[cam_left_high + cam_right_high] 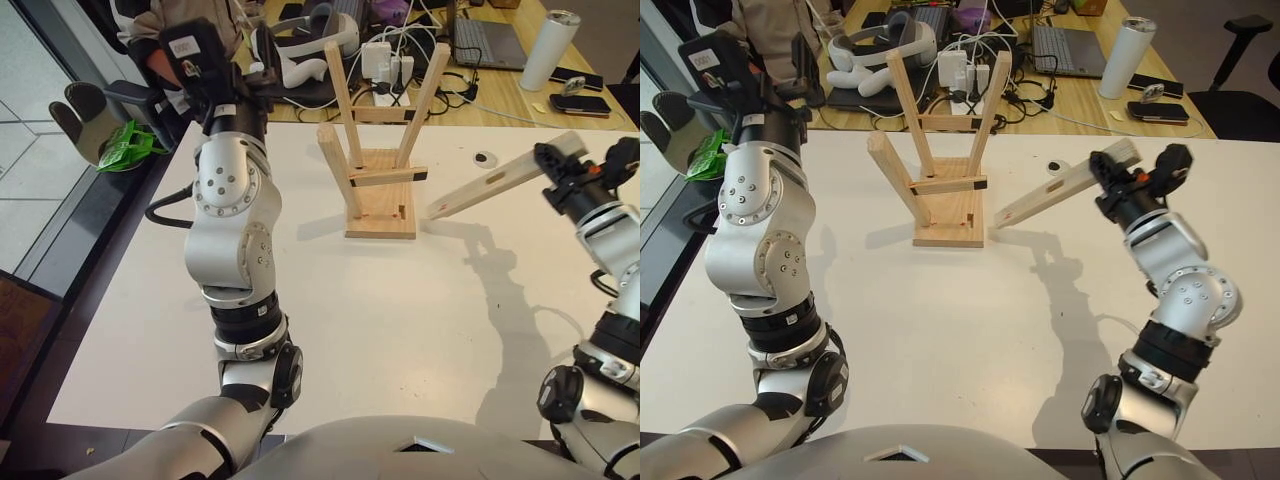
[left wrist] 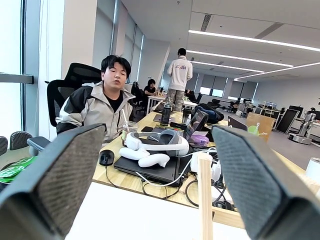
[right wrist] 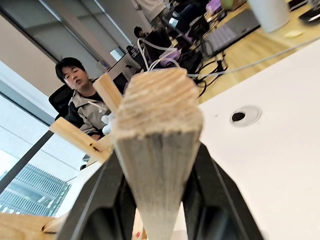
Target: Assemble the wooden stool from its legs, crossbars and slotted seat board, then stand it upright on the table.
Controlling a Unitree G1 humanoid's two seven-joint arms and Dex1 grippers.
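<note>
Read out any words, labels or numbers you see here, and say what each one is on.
White label on the left wrist's black housing: print too small to read.
Seat board and the leg in the right hand: no text visible.

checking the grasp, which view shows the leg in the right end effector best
Right eye view: the whole leg slants from the right end effector toward the seat board. Left eye view shows the same near its edge. Right wrist view gives its clamped end.

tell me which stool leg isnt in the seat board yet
The leg clamped in the right gripper, held at a slant; the other three legs stand up from the seat board.
</note>
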